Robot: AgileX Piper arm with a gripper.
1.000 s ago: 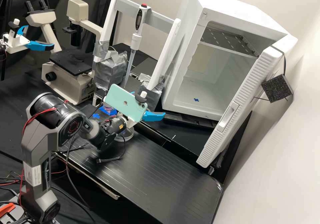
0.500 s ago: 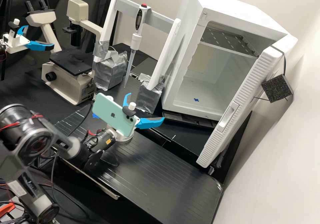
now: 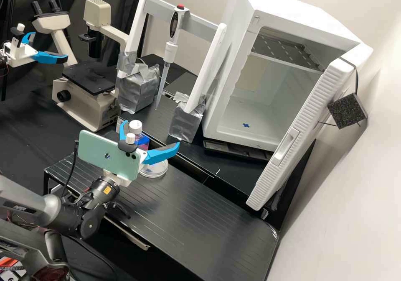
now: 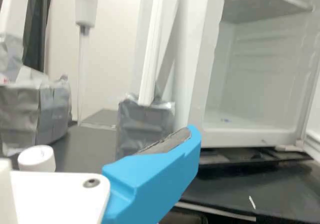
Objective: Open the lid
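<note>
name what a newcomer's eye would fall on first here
Probably the big white cabinet, standing open at the high view's right. Next, perhaps, the mint-green phone on the arm's wrist, just behind the open, blue-fingered tool. The red-topped pipette at the crossbar between two white posts also stands out.

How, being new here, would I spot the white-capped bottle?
From the open white cabinet, look across to the black, lined platform. Near its back edge lies a clear, round dish; the small bottle is just behind. Its white cap and blue and pink body distinguish it from that flat dish.
</note>
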